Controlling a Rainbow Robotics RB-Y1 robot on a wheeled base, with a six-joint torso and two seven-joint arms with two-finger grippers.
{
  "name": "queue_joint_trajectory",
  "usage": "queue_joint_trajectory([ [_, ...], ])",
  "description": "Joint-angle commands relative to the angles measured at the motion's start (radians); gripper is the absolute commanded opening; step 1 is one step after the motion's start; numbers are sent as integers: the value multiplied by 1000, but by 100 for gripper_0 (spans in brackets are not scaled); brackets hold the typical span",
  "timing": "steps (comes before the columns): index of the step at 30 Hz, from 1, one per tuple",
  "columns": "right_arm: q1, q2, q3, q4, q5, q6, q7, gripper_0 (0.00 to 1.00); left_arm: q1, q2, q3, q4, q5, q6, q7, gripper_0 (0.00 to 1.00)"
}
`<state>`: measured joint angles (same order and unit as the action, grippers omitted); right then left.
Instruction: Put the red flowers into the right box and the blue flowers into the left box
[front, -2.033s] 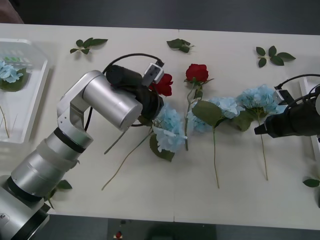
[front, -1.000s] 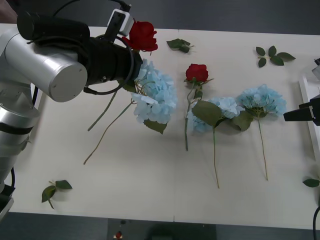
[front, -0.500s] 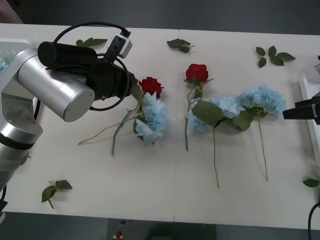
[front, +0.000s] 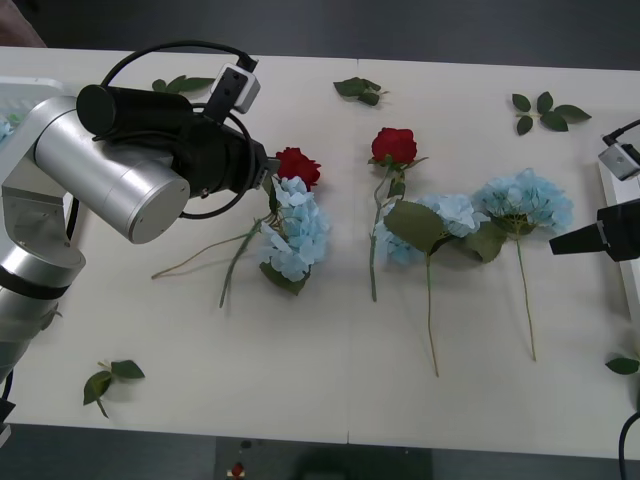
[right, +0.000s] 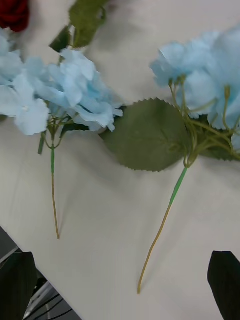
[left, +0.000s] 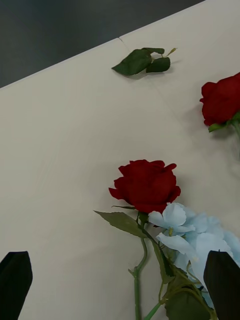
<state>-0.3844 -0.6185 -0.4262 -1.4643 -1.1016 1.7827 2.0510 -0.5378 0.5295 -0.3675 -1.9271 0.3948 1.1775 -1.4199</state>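
A red flower (front: 297, 165) and a blue flower (front: 293, 235) lie together on the table, their stems crossing. My left gripper (front: 263, 170) is just left of that rose and open; the rose (left: 146, 185) and blue cluster (left: 200, 245) lie ahead of its spread fingers (left: 15, 280). A second red flower (front: 394, 145) lies mid-table, with two more blue flowers (front: 450, 215) (front: 522, 200) to its right. My right gripper (front: 565, 241) is open at the far right, facing those blue clusters (right: 65, 95) (right: 200, 65). The left box (front: 20, 88) shows at the left edge, the right box (front: 608, 190) at the right edge.
Loose green leaf sprigs lie along the far side (front: 175, 88) (front: 360, 90) (front: 545, 110), near the front left (front: 108, 380) and at the right edge (front: 622, 365). The table's front strip is bare.
My left gripper had lifted the rose and blue flower together, brought them down left of where they lay, and let go. The right gripper has risen.
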Motion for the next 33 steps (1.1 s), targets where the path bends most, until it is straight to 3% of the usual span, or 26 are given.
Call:
queue_joint_trajectory([
  [1, -25, -3, 30, -28, 54, -25, -89, 100, 9, 14, 41, 10, -1, 5, 27, 100],
  [11, -25, -3, 167, -28, 164, -144, -269, 100, 24, 17, 90, 22, 18, 90, -240, 100],
  [18, -16, -4, 250, -28, 192, -217, -324, 100, 70, 20, 90, 50, 72, 74, -378, 100],
  [33, 56, -3, 348, -28, 256, -365, -371, 100, 85, 20, -74, 91, 21, -10, -412, 100],
])
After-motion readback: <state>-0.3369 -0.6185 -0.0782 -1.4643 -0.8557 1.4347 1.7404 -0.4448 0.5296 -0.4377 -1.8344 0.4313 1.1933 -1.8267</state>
